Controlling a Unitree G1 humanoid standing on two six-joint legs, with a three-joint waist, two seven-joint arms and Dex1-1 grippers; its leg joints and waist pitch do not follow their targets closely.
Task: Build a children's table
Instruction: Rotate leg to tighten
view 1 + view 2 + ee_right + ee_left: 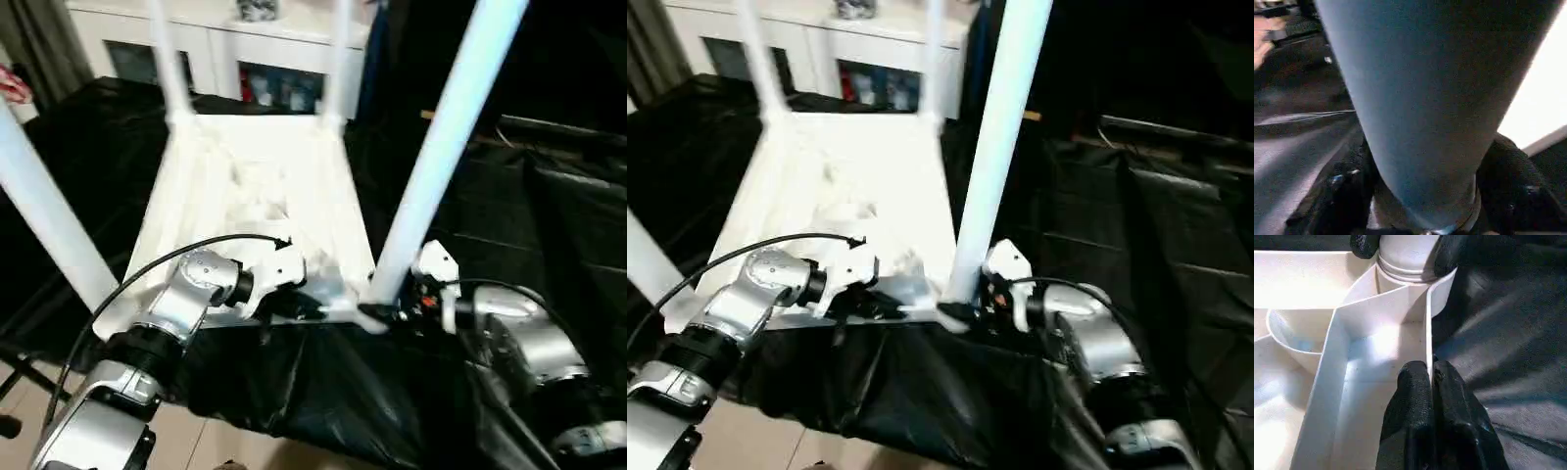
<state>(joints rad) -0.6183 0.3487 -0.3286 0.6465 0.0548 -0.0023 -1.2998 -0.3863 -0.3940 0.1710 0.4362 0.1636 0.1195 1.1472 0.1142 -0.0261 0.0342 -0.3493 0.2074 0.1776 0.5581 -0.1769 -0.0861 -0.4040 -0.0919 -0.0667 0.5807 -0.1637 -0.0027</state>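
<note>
The white children's table (245, 186) lies upside down on a black-covered surface, with its ribbed underside up and its legs pointing upward. My left gripper (309, 305) is shut on the thin near rim wall (1427, 323), one black finger on each side, close to the near right corner socket. My right gripper (377, 315) sits at the base of the near right leg (441, 147). Its fingers (1449, 252) press both sides of that leg just above the socket. The leg (1425, 98) rises steeply, leaning slightly right.
A white cabinet with glass doors (245, 49) stands behind the table. A black sheet (549, 215) covers the surface and drapes over the near edge, with pale floor (196, 441) below. A person's hand (1261, 44) shows beyond the sheet.
</note>
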